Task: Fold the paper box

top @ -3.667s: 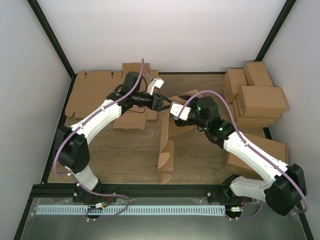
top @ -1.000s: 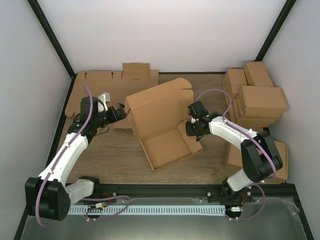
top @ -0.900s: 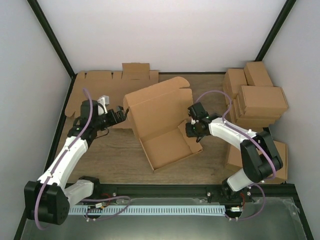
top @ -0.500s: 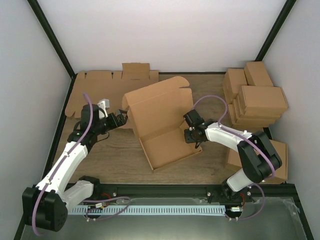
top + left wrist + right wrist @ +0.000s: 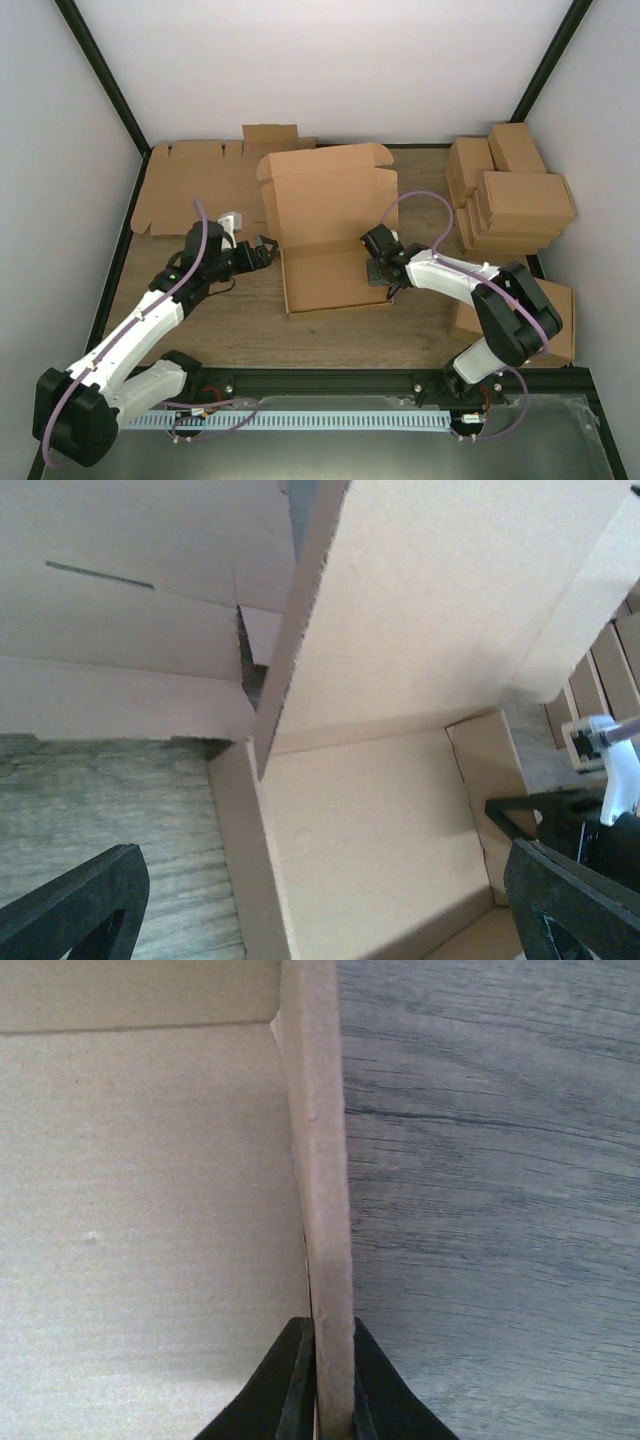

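From above, at the middle of the bench [image 5: 240, 325], the paper box [image 5: 325, 215] sits with its shallow tray flat on the wood and its lid standing up behind the tray, tabs along the lid's top edge. Just left of the box's tray, the left claw [image 5: 268, 250] hangs with its jaws spread wide and nothing between them, pointing at the box's left wall. At the box's right wall, the right claw [image 5: 386, 279] is closed on the cardboard edge. Behind and to the left of the box lie flat cardboard sheets [image 5: 190, 190], and well to the right of it stands a group of cartons [image 5: 515, 195]. Seen from the left wrist, the left claw [image 5: 325, 865] shows only its two dark fingertips [image 5: 80, 905] at the bottom corners, far apart, with the box's [image 5: 420, 610] tray floor and raised lid filling the space ahead; the flat cardboard sheets [image 5: 120, 600] lie beyond the box's left wall, and bare bench [image 5: 100, 800] shows beside it. Seen from the right wrist, the right claw [image 5: 330, 1400] pinches the box's [image 5: 318, 1160] upright side wall between its two dark fingers [image 5: 292, 1385], the tray floor lying to one side of that wall and the grey wood of the bench [image 5: 480, 1160] to the other.
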`<state>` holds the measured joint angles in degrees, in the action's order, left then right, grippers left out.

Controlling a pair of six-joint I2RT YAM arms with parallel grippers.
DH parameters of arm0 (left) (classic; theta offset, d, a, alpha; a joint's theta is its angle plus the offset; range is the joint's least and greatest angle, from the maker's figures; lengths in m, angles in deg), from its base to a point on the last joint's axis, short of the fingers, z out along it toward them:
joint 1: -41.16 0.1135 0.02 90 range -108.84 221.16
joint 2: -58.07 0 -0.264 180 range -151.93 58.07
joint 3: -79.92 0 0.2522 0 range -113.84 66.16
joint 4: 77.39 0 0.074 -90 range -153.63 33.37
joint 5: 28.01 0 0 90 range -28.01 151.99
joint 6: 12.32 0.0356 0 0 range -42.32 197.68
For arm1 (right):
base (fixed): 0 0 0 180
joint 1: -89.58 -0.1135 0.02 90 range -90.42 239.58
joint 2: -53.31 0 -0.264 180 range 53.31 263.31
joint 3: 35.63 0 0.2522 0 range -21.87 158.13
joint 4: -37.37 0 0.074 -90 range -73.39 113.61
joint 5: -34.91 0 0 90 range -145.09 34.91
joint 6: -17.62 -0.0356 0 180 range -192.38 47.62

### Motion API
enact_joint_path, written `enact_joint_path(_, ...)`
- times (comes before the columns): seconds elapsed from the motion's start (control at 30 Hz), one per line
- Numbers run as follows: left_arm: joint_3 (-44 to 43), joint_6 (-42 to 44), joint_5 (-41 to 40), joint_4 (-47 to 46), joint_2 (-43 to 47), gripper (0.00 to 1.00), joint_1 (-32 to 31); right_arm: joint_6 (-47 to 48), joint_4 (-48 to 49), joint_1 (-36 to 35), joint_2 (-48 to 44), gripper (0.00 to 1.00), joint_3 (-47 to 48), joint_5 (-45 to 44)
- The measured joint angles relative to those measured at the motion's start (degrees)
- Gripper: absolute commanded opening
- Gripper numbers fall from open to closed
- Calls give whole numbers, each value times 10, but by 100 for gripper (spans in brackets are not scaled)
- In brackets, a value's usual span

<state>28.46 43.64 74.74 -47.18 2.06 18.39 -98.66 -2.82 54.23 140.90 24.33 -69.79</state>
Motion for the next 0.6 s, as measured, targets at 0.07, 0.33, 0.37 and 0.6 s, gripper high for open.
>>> enact_joint_path(0.07, 1, -5, -14, 2, 1, 100, -19, -5, 5, 0, 0, 16, -1, 3)
enact_joint_path(0.33, 8, -4, -46, 12, 9, 100, -54, -15, 51, 0, -36, 48, -21, 16)
enact_joint_path(0.37, 8, -3, -46, 12, 3, 100, -57, -15, 52, 0, -42, 48, -21, 16)
enact_joint_path(0.6, 8, 13, -57, 22, -33, 100, -62, -6, 51, 0, -37, 57, -18, -14)
